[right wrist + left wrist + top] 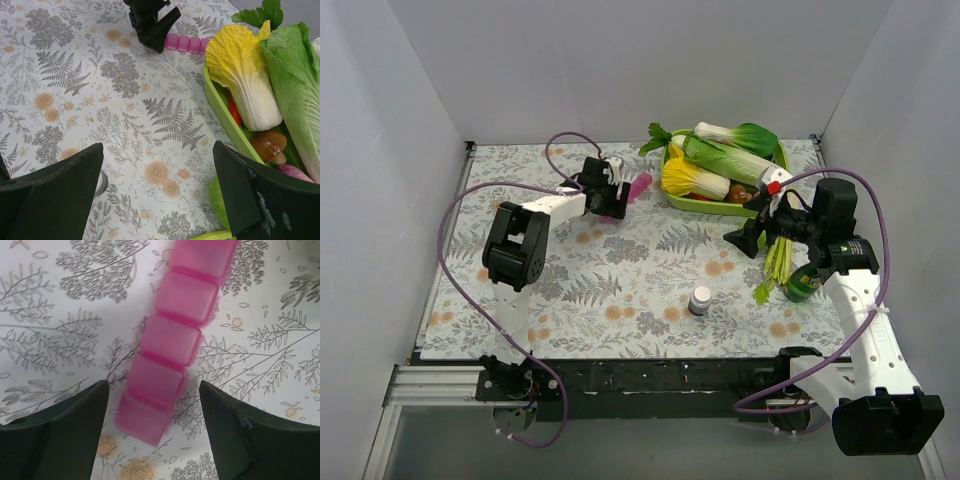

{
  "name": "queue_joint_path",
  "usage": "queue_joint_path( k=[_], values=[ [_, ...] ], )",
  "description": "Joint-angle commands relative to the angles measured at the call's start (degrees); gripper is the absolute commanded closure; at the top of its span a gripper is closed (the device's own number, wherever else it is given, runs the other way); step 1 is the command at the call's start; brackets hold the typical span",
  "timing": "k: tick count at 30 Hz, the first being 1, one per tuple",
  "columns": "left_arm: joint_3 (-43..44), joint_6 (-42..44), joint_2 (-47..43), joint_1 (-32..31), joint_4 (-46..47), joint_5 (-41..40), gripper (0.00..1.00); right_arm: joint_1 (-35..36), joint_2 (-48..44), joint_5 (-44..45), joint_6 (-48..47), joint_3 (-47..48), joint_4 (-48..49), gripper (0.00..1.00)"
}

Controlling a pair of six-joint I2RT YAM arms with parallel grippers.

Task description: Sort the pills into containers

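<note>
The containers (170,340), a translucent pink strip of lidded compartments, lie flat on the fern-patterned desk (620,290). In the top view they sit toward 12 o'clock from the desk's middle, partly hidden under the left arm's wrist. In the left wrist view the strip runs on a slant from 1 o'clock down to 7 o'clock, lids shut, and its contents cannot be made out.

The left tool (154,395) straddles the strip's near end. Its fingers (75,415) are spread, with bare desk showing on either side between them and the pink plastic, so nothing is pinched.

At 3 o'clock from the strip, just beside its far end, stands a green tray (720,208) piled with vegetables, among them a yellow cabbage (245,85) and a brown mushroom (268,145).

The right tool (155,165) hangs beside the tray's 6 o'clock edge, fingers spread wide and holding nothing.

A small white-capped bottle (700,300) stands upright at 5 o'clock from the desk's middle, well apart from the strip.
</note>
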Motion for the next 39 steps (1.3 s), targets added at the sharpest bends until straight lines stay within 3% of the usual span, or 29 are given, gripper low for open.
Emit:
queue_joint_path(
  k=[1,5,16,24,25,31,35,38,39],
  values=[
    [2.3,5.8,1.5,-3.7,-3.0,-4.2,0.3,-0.4,-0.1,-1.7,-0.6,-0.1,1.4,0.02],
    [2.0,7.6,2.3,-4.6,-3.5,-8.4,0.32,-0.3,-0.3,-1.9,-0.5,-0.5,1.6,0.02],
    [4.7,8.5,1.0,-4.7,-3.5,-6.2,0.32,-0.4,-0.7,-2.1,0.1,-0.6,1.7,0.02],
    [7.0,7.9,3.4,-4.7,-6.9,-5.5,0.65,-0.4,-1.2,-2.2,0.1,-0.9,1.8,0.02],
    [6.5,7.8,3.3,-4.8,-7.0,-5.5,0.73,-0.4,-1.2,-2.3,0.1,-0.9,1.8,0.02],
    [3.8,4.4,-1.8,-4.5,-11.0,0.3,0.87,-0.3,-1.1,-3.9,-2.1,-0.8,-0.1,0.02],
    [-3.5,1.4,-9.2,-2.9,-16.3,12.0,0.9,-0.3,-0.8,-13.4,-12.8,-1.6,-5.4,0.02],
    [-11.1,-1.4,-15.7,0.1,-18.5,25.3,0.91,1.3,0.6,-17.9,-30.8,-1.4,-14.7,0.03],
    [-13.4,-2.0,-17.2,1.6,-19.0,31.6,0.92,3.2,1.2,-18.0,-42.1,-1.2,-17.8,0.02]
  ],
)
